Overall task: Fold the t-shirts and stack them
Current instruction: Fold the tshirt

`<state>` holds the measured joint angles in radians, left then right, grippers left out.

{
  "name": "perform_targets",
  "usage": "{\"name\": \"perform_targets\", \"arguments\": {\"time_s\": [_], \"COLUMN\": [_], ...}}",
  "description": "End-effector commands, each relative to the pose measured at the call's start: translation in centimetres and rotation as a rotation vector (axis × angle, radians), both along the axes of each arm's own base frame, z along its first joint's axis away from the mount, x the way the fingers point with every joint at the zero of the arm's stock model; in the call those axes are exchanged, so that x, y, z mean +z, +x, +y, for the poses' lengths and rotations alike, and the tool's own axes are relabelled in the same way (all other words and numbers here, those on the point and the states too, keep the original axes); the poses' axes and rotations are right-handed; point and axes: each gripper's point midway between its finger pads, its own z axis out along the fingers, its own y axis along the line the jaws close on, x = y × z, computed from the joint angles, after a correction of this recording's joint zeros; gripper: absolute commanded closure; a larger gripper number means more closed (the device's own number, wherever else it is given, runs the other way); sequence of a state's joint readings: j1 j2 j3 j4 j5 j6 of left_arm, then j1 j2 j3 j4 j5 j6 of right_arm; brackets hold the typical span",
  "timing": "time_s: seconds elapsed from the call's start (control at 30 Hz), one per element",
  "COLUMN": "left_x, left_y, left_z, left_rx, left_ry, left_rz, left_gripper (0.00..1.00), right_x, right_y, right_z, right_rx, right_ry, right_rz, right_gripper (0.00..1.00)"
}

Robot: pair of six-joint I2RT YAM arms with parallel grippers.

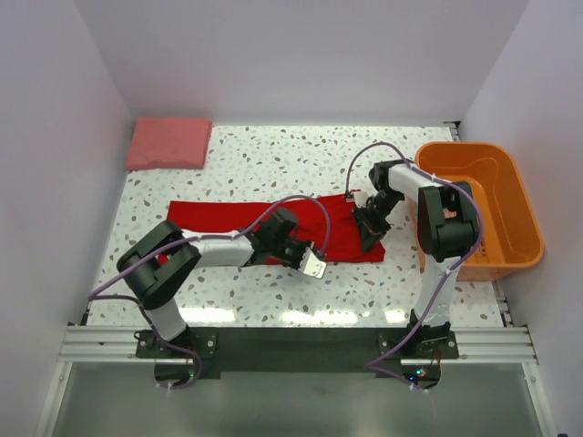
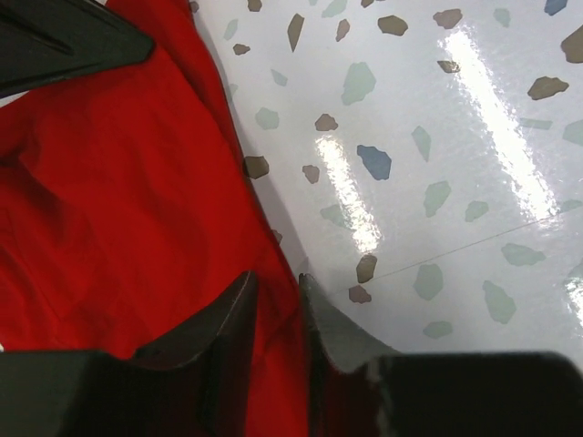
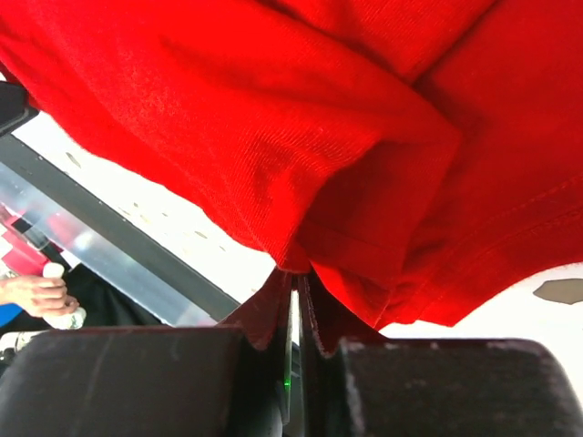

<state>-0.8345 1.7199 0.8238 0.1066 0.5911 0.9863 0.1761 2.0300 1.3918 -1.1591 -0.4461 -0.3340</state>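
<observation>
Folding well likely means raising both pinches together and evenly: the left gripper [image 2: 278, 296] is closing on the near hem of the red t-shirt [image 1: 228, 216], the right gripper [image 3: 293, 287] is clamped on its right end.

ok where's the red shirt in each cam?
Top external: red shirt lies stretched left to right across the middle of the table.
Left wrist: fills the left half, its edge running diagonally.
Right wrist: fills the upper frame, bunched.
Shared landmark: speckled table, right of the shirt in left wrist, bottom right corner in right wrist.
</observation>
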Motion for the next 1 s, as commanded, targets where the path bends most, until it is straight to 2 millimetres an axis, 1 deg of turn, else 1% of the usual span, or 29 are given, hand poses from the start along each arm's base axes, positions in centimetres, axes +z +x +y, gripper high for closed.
{"name": "perform_targets", "arguments": {"time_s": [0.0, 0.03, 0.07, 0.17, 0.2, 0.27, 0.3, 0.37, 0.4, 0.47, 0.5, 0.57, 0.6, 0.63, 0.67, 0.7, 0.77, 0.83, 0.87, 0.97], "left_x": [2.4, 2.8, 3.0, 3.6, 4.0, 4.7, 5.3, 5.9, 6.6, 7.1, 7.1, 6.8, 6.7, 6.7, 6.9, 6.6, 6.9, 6.8, 7.0, 6.6], "left_y": [1.4, 1.4, 1.3, 1.1, 1.2, 1.7, 2.2, 3.0, 3.9, 4.8, 5.7, 6.5, 7.4, 7.8, 8.5, 8.9, 10.0, 10.7, 11.3, 11.9], "left_z": [-1.8, -1.8, -1.8, -1.5, -1.5, -1.1, -1.1, -1.0, -0.9, -0.9, -0.5, -0.2, 0.0, 0.2, 0.4, 0.6, 0.9, 1.1, 1.3, 1.5], "left_rx": [-0.035, -0.04, -0.044, -0.058, -0.059, -0.051, -0.042, -0.023, -0.005, 0.009, 0.031, 0.048, 0.063, 0.071, 0.085, 0.092, 0.112, 0.125, 0.136, 0.144], "left_ry": [-0.065, -0.073, -0.076, -0.077, -0.083, -0.09, -0.102, -0.112, -0.125, -0.136, -0.135, -0.13, -0.13, -0.129, -0.133, -0.126, -0.132, -0.132, -0.135, -0.133], "left_rz": [-0.098, -0.104, -0.109, -0.112, -0.113, -0.11, -0.108, -0.101, -0.103, -0.106, -0.106, -0.1, -0.102, -0.104, -0.115, -0.118, -0.139, -0.141, -0.145, -0.145], "left_gripper": [0.75, 0.79, 0.88, 1.0, 1.0, 1.0, 1.0, 1.0, 1.0, 1.0, 1.0, 1.0, 1.0, 1.0, 1.0, 1.0, 1.0, 1.0, 1.0, 1.0], "right_x": [0.8, 1.1, 1.3, 2.3, 2.7, 3.4, 3.8, 3.9, 4.3, 4.1, 4.2, 3.9, 4.1, 4.0, 4.3, 4.0, 4.3, 4.4, 4.7, 5.0], "right_y": [0.4, 0.6, 0.6, 1.1, 1.6, 1.8, 2.4, 2.7, 3.3, 3.7, 4.2, 4.8, 5.5, 5.9, 6.5, 6.8, 7.8, 8.4, 9.0, 10.2], "right_z": [0.7, 0.9, 0.9, 1.4, 1.6, 2.0, 2.1, 2.2, 2.3, 2.4, 2.6, 2.7, 2.9, 3.0, 3.1, 3.2, 3.5, 3.8, 3.9, 4.2], "right_rx": [-0.011, -0.013, -0.012, -0.017, -0.019, -0.019, -0.018, -0.018, -0.017, -0.018, -0.018, -0.024, -0.025, -0.026, -0.027, -0.029, -0.031, -0.039, -0.041, -0.049], "right_ry": [0.039, 0.049, 0.052, 0.078, 0.088, 0.108, 0.115, 0.116, 0.119, 0.12, 0.125, 0.125, 0.131, 0.132, 0.135, 0.136, 0.148, 0.162, 0.17, 0.178], "right_rz": [0.004, 0.0, 0.003, -0.008, -0.021, -0.019, -0.037, -0.033, -0.049, -0.043, -0.053, -0.048, -0.067, -0.072, -0.089, -0.089, -0.112, -0.118, -0.139, -0.169], "right_gripper": [0.97, 1.0, 1.0, 1.0, 1.0, 1.0, 1.0, 1.0, 1.0, 1.0, 1.0, 1.0, 1.0, 1.0, 1.0, 1.0, 1.0, 1.0, 1.0, 1.0]}}
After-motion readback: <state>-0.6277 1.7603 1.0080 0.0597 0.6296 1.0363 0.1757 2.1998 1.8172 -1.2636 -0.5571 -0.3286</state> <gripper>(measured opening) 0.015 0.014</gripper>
